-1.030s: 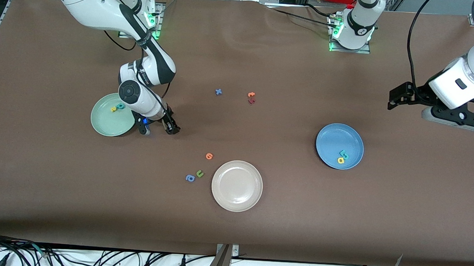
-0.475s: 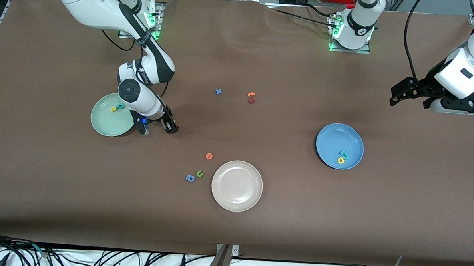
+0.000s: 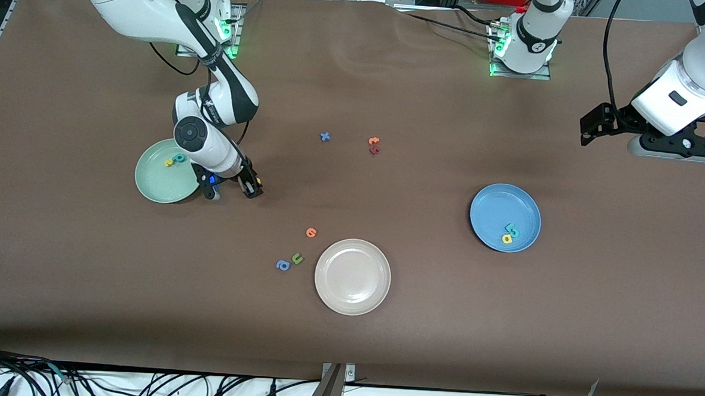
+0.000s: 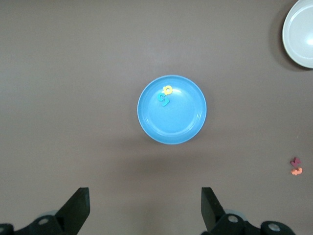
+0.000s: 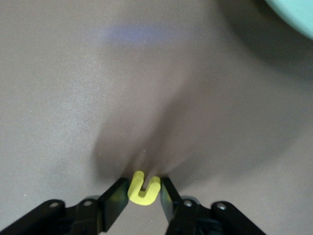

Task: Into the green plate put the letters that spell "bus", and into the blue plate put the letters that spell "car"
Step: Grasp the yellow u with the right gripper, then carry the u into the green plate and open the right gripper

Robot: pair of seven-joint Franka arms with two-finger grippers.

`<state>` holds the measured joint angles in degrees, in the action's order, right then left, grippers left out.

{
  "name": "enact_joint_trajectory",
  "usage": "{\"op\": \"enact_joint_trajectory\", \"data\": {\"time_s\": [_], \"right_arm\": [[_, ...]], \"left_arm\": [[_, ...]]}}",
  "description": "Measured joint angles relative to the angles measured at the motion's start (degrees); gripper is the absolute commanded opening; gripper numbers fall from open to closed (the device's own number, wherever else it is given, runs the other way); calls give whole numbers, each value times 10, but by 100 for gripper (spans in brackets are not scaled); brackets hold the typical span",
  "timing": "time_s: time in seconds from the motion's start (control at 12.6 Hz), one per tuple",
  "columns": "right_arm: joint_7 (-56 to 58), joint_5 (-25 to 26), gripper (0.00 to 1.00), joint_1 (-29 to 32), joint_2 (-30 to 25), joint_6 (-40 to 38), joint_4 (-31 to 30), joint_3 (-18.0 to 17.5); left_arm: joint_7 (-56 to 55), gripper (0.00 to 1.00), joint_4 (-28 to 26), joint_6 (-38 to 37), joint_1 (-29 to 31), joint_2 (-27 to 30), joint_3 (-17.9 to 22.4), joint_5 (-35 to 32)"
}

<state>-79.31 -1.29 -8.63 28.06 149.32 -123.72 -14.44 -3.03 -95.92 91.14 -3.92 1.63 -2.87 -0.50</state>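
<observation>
1. Since a second ago, right gripper (image 3: 253,189) jaws have closed onto the yellow u (image 5: 144,188), just at 3 o'clock of the green plate (image 3: 156,186); left gripper (image 4: 144,208) drifted sideways, jaws wide, over the blue plate (image 3: 495,205).
2. The u is small, bright yellow foam.
3. Brown tabletop (image 3: 418,320); beige plate (image 3: 352,276) at 6 o'clock.

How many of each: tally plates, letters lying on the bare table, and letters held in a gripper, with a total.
Plates: 3 (green plate, blue plate, beige plate)
Letters on the bare table: 6 (blue x, orange letter beside dark red letter, lone orange letter, green u, blue a)
Letters held: 1 (yellow u, in right gripper)
Total: 10
</observation>
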Motion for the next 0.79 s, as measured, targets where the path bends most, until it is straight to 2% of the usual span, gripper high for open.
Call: {"op": "enact_joint_trajectory", "data": {"time_s": [0.16,0.55,0.79], "right_arm": [[0,0,9,0,0,0,0,0],[4,2,9,0,-7,-18,2,2],[51,5,10,2,-42,-152,35,30]], "left_arm": [[1,100,0,-4,0,1,11,26],[2,100,0,-5,0,1,18,28],[2,100,0,-23,-1,2,17,28]]}}
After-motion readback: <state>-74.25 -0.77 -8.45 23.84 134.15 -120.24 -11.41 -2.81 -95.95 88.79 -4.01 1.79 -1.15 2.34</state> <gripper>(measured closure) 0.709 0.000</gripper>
